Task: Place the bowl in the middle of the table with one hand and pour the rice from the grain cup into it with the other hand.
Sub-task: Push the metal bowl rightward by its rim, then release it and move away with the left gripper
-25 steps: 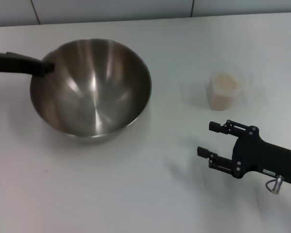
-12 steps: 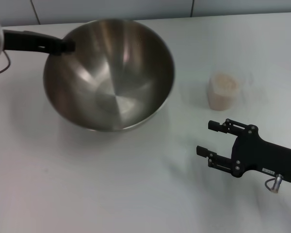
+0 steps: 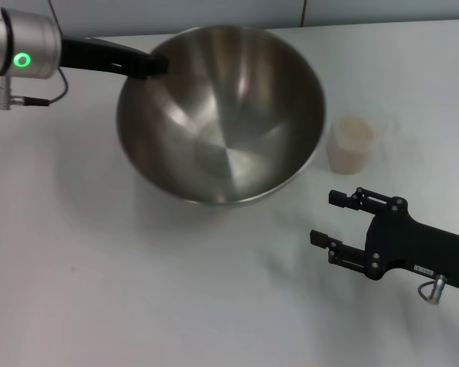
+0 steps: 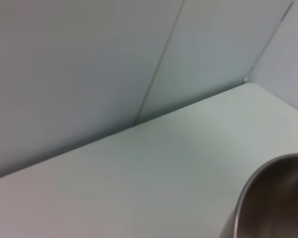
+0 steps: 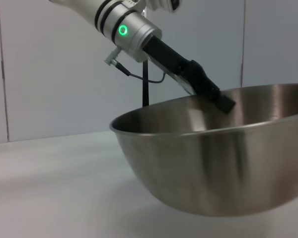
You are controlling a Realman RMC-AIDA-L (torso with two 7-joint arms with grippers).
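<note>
My left gripper (image 3: 154, 66) is shut on the far left rim of the large steel bowl (image 3: 222, 115) and holds it lifted, tilted, above the white table (image 3: 138, 290). In the right wrist view the bowl (image 5: 213, 163) hangs clear of the tabletop with the left gripper (image 5: 223, 103) on its rim. The bowl's rim also shows in the left wrist view (image 4: 268, 198). The grain cup (image 3: 353, 143), full of rice (image 3: 354, 128), stands upright just right of the bowl. My right gripper (image 3: 330, 219) is open and empty, near the table's front right, short of the cup.
A grey panelled wall (image 3: 214, 11) runs along the table's far edge. A cable (image 3: 30, 98) hangs from the left wrist.
My left gripper has carried the bowl to the right and lifted it, bringing it close to the cup. The right gripper has not moved.
</note>
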